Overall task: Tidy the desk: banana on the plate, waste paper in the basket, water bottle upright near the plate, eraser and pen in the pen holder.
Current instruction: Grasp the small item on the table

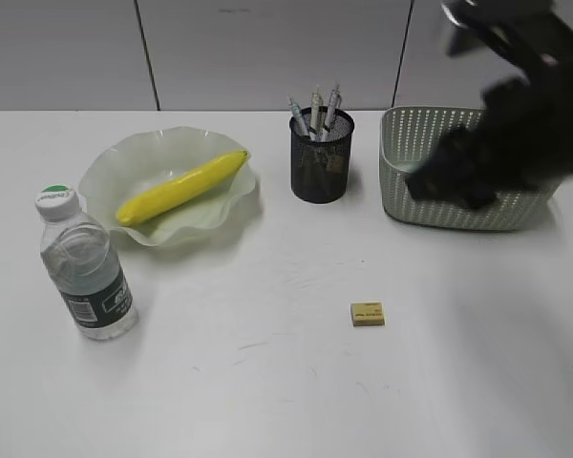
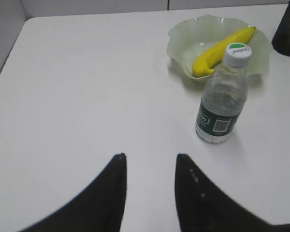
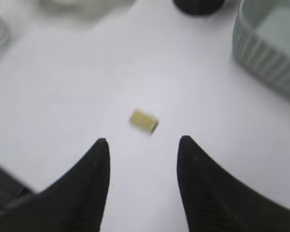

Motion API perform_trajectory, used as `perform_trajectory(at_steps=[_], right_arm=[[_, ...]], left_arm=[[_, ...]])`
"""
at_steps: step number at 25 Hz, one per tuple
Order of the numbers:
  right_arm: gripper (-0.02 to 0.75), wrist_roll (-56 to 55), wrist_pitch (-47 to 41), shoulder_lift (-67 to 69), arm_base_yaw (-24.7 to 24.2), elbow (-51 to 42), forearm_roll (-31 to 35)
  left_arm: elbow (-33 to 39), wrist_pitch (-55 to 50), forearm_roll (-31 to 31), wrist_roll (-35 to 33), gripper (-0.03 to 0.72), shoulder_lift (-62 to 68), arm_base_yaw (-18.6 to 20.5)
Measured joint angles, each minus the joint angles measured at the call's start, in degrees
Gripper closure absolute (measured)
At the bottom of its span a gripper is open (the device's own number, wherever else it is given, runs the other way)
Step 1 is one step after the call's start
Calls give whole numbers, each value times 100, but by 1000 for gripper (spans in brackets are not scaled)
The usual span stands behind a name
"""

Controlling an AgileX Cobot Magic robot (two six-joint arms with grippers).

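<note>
White desk (image 1: 267, 382) under pale wall panels at the far edge. Far left: wavy green plate (image 1: 227, 205) with the banana (image 1: 181, 188) lying across it, greenish tip toward the near left. Near left, just beside the plate: water bottle (image 1: 84, 267) standing upright, cap on, dark label facing front. Far middle: black mesh pen holder (image 1: 322, 157) with three pens (image 1: 315, 113) sticking out of the top. Far right: sage-green basket (image 1: 411, 162), partly hidden by the blurred dark right arm; contents impossible to make out. Near middle, well apart from everything else: small yellow eraser (image 1: 368, 314) flat on the desk.

Right gripper (image 3: 142, 150) spread wide, empty, hanging high above the desk, the eraser in view beyond the fingertips, not touching. Left gripper (image 2: 150, 164) likewise parted and empty, over bare desk at the left, with bottle (image 2: 222, 96), plate (image 2: 179, 43) and banana (image 2: 222, 46) farther off to the right.
</note>
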State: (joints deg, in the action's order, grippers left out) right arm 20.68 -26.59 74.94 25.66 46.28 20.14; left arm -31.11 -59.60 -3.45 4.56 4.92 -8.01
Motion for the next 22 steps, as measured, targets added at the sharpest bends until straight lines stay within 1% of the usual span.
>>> perform_trajectory(at_steps=[1,3,5,6,11,12,14,15,18,19,20,22], right_arm=[[370,-135,-331,-629,0,-392,-11],[377,-500,-1050,-1779,0,-1111,-158],[379,-1034,-1849,-2945,0,-1483,-529],[378,-1241,-2141,-3574,0,-1554,-682],[380,-1860,-3093,-5449,0,-1546,-1270],[380,-1921,-3229,-5747,0,-1569,-1348],[381,-2003,-3325,-6228,0,-1621,-1439],[381,-2030,-3325,-6450,0,-1649,-1462],[381,-2068,-3312,-6941,0,-1682,-1488],[381,-2068,-3312,-7059,0,-1703,-1493],[381,-2068,-3312,-7134,0,-1709,-1493],[381,-2104,-3308,-7181,0,-1709,-1493]], left_arm=[[-34,74,28,-78,433,164,0],[-122,378,268,-456,432,618,0],[-196,865,619,-945,422,1047,0],[-231,1134,964,-1204,408,1285,-6],[-438,1908,2399,-2693,314,2696,-52],[-507,1996,2567,-2899,309,2978,-99],[-720,2166,2797,-3283,311,3627,-341],[-880,2226,2825,-3398,315,4029,-550],[-1429,2502,2620,-3517,323,5261,-1518],[-1636,2683,2457,-3495,323,5664,-1992],[-1850,2898,2093,-3395,325,6098,-2576],[-2357,3236,1395,-3011,323,7081,-3425]])
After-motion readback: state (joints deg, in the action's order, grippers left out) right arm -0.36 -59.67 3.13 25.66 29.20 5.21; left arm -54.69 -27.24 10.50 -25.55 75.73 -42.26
